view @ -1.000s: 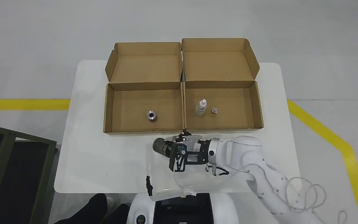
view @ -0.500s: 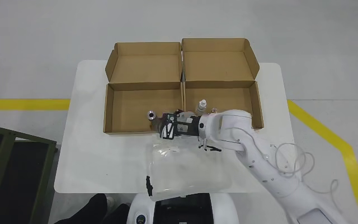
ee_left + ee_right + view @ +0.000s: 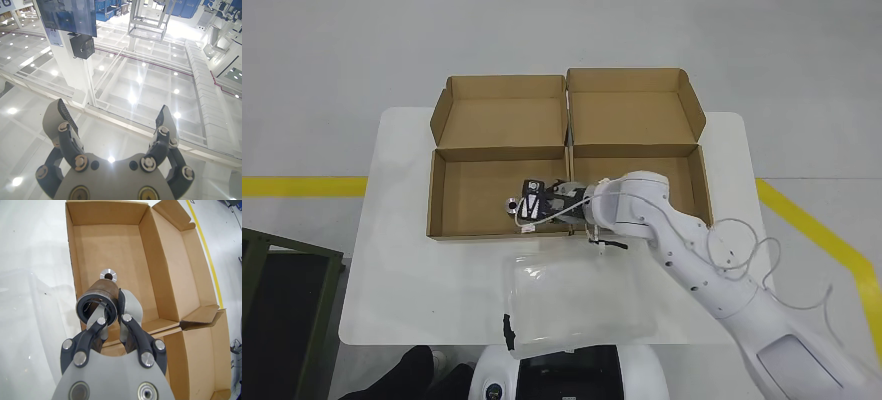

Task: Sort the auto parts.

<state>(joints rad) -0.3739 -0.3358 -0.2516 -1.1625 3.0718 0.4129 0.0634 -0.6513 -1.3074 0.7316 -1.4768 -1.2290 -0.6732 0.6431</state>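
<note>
1. right pincer (image 3: pixel 113 303) is clamped on the dark cylindrical bearing (image 3: pixel 101 294). one finger sits inside the bore, the other presses on the outer wall, so it's pinching the bearing's wall rather than wrapping the whole thing.
2. the bearing lies roughly on its side in the grip, open end facing back toward the wrist camera. you can see the little balls inside the bore.
3. from the top view the bearing is inside the outline of the left cardboard box (image 3: pixel 472 195), on the side closest to the wall it shares with the right cardboard box (image 3: pixel 682 190). can't tell whether it's touching the box floor or hanging just above it.
4. there's a small silver ring (image 3: pixel 108 275) on the floor of the left box, flat, hole facing up. it's just beyond the bearing's far end. from the wrist view they look close, but i can't tell if they touch.
5. both boxes sit side by side on the white bench (image 3: pixel 402 280) with their lids folded open at the back.
6. a clear plastic bin stands on the bench in front of the boxes, near the robot's edge.
7. left pincer (image 3: pixel 112 106) points up at the ceiling, fingers spread wide with nothing between them.
</note>
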